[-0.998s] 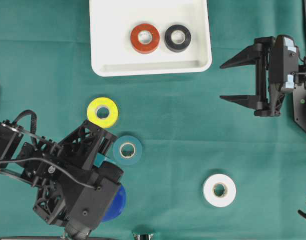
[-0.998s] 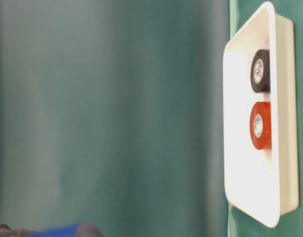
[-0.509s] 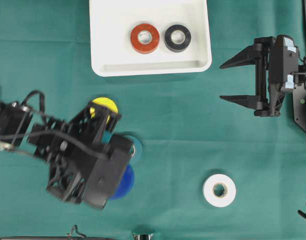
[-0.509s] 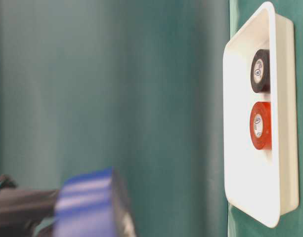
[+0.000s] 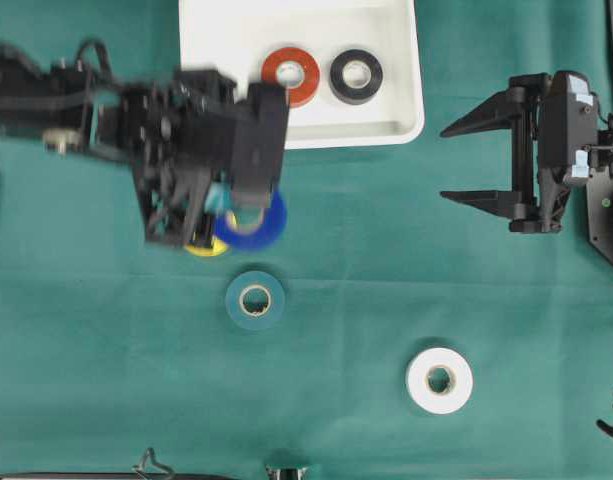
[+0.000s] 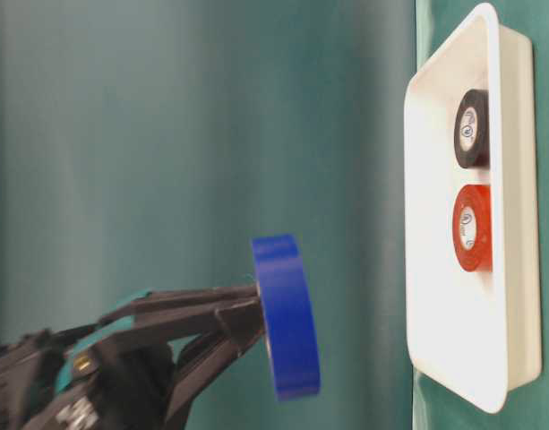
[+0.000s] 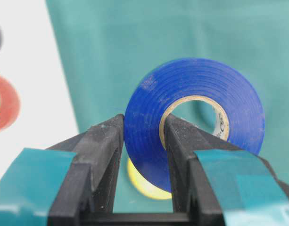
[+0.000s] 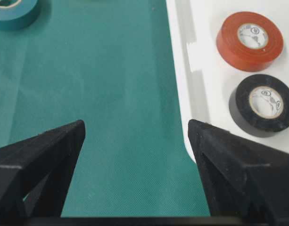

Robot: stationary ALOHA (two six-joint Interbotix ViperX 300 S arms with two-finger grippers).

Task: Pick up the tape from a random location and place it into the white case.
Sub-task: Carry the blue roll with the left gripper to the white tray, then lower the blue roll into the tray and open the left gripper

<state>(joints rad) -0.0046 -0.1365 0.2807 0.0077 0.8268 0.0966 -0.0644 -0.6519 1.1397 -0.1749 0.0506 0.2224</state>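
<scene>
Two tape rolls (image 5: 323,76) sit side by side in the white case (image 5: 216,40). Two more rolls (image 5: 254,300) lie on the cloth (image 5: 406,250) well below it.

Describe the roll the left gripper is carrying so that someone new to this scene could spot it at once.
Start at the white case at the top of the overhead view; just below its lower left corner is the left gripper. Pinched through its wall there is the blue tape, the only roll off the cloth, above the yellow tape.

You are seeing even, bright light; the left arm (image 5: 136,110) is smearing with motion blur, and the white case (image 6: 435,224) is glaring at three o'clock.
</scene>
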